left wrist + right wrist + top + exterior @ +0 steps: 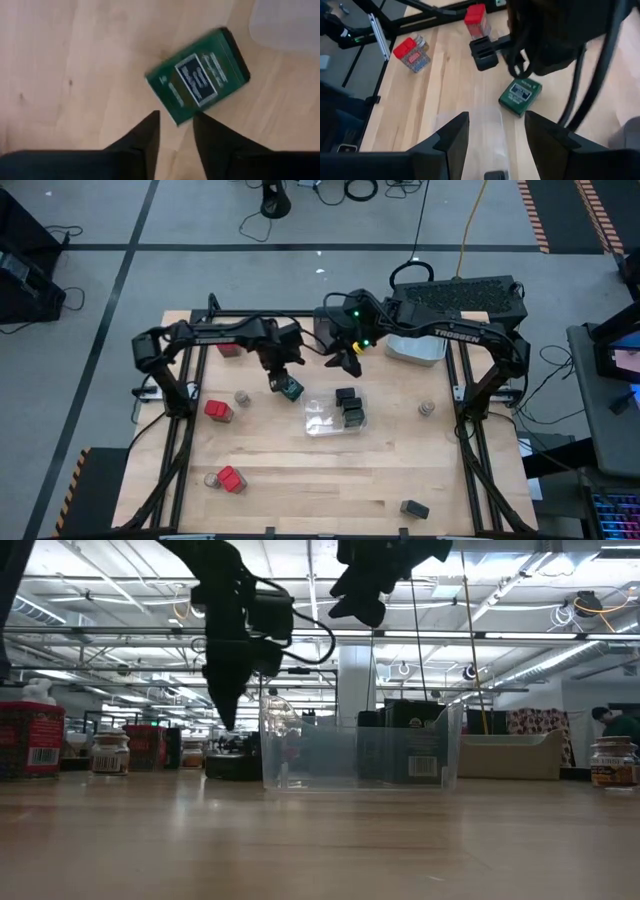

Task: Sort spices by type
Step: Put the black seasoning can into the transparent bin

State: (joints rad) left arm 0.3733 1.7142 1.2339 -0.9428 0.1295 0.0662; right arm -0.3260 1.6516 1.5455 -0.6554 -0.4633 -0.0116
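Observation:
A green-faced dark boxy spice tin (197, 82) lies flat on the table left of the clear bin (320, 420). My left gripper (175, 117) hangs open just above it, fingers pointing down, one corner of the tin showing between the fingertips; the low view shows that gripper (225, 718) clear of the table. My right gripper (496, 115) is open, high over the clear bin's far edge (350, 360). Three black boxes (349, 408) sit in the clear bin. Red-topped boxes (218, 410) (232, 479) (229, 348), tan-lidded jars (242, 397) (212, 479) (426, 408) and a dark box (414, 508) stand scattered.
A light grey bin (415, 348) sits at the far right and a dark grey bin (330, 330) at the far middle, under the right arm. Black frame rails (190, 395) run along both table sides. Bare wood lies between the clear bin and the near edge.

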